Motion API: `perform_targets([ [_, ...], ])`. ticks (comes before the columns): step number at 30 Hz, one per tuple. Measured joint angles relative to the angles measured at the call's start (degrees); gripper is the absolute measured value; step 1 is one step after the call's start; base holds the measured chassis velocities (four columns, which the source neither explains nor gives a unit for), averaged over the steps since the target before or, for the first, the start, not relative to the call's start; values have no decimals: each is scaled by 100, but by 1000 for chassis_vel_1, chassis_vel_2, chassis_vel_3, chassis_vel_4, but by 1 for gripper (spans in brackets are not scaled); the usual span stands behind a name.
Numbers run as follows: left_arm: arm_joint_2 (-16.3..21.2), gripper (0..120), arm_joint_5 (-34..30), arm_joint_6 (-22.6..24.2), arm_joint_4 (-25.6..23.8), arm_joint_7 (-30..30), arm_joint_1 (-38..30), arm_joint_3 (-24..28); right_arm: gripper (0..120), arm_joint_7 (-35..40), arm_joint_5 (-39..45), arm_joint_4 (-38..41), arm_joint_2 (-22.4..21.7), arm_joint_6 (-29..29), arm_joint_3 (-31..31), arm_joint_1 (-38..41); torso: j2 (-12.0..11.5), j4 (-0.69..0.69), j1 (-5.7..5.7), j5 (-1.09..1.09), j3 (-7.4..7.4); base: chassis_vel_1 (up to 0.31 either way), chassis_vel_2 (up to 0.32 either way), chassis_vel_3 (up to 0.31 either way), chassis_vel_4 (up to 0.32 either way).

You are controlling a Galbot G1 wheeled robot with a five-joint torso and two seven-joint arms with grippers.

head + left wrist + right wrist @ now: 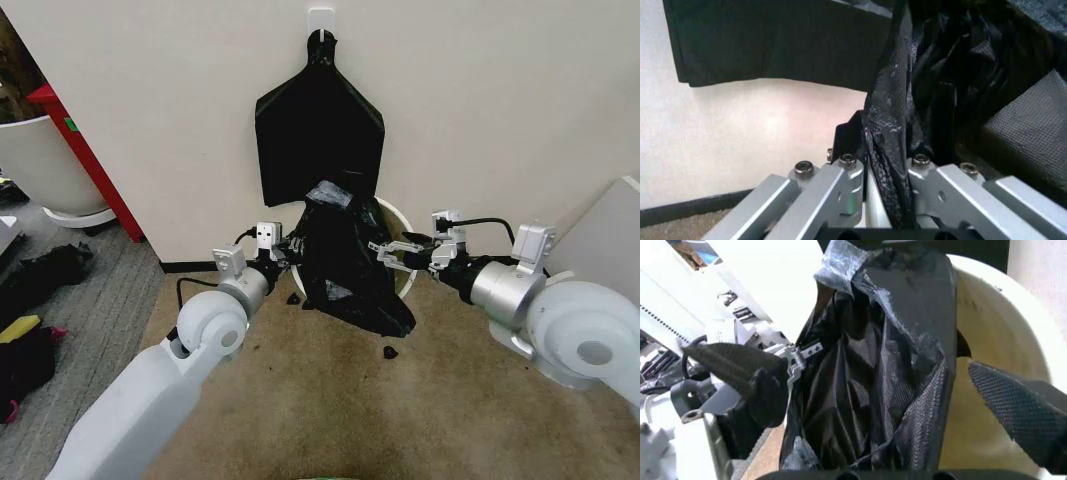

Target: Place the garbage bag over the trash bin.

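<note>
Taking the bin [404, 240] as my landmark: it stands on the carpet against the wall, and from my head view I see only slices of its cream rim, at the bag's left and right edges, behind my grippers.

On the bin's left side, my left gripper [288, 258] is clamped on the bag [345, 265]. In my left wrist view the black film [897, 165] runs down between the two fingers, pinched tight there. I hold that edge just beside the bin, about level with its rim.

Over the bin's front, the bag hangs crumpled and loose, its bulk draped down to the carpet. It is not yet seated around the rim. Above the bin, the flat bunch of spare bags [318, 135] hangs on the wall from a hook.

On the bin's right side, my right gripper [395, 252] is spread apart. In my right wrist view its pads [1020, 407] straddle the bag's open mouth [867, 390], with the bin wall [987, 340] just behind, and nothing is caught between them.

I judge I am at the opening step: one edge held, the other not. Next I need my right gripper to take the bag's free edge, then both must pull the mouth wide and carry it over the rim.
</note>
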Motion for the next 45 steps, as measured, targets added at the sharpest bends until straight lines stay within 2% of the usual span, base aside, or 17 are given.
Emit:
perform_targets([
  [2,3,5,3,3,-12,9,1,-1,94,1,-13,-33,19,-1,-20,6,0,0,0,0,0,0,0,0,0],
  [3,3,5,7,5,-37,22,18,-5,84,0,-34,-89,22,-1,-27,5,0,0,0,0,0,0,0,0,0],
  [6,1,5,6,7,-66,37,39,-9,78,-1,-37,-150,21,0,-26,-2,0,0,0,0,0,0,0,0,0],
  [10,1,5,8,8,-82,49,55,-17,58,-8,-34,-199,47,7,-27,-6,0,0,0,0,0,0,0,0,0],
  [12,2,5,8,8,-83,50,55,-21,56,-9,-33,-200,47,11,-28,-9,0,0,0,0,0,0,0,0,0],
  [14,5,5,8,8,-87,54,55,-28,49,-10,-33,-200,44,14,-28,-21,0,0,0,0,0,0,0,0,0],
  [18,-8,5,7,2,-106,62,62,-35,30,-2,-38,-231,7,36,6,-48,0,0,0,0,0,0,0,0,0],
  [21,-14,5,4,-5,-117,66,78,-37,23,1,-40,-241,-14,47,23,-54,0,0,0,0,0,0,0,0,0],
  [25,-6,5,-1,-39,-142,97,126,-75,5,15,-68,-245,-73,85,85,-81,0,0,0,0,0,0,0,0,0],
  [28,12,5,-4,-52,-150,117,140,-92,0,22,-70,-243,-90,95,113,-86,0,0,0,0,0,0,0,0,0],
  [45,90,5,180,-192,-126,470,321,-281,0,73,-434,-517,-431,172,397,-108,0,0,0,0,0,0,0,0,0],
])
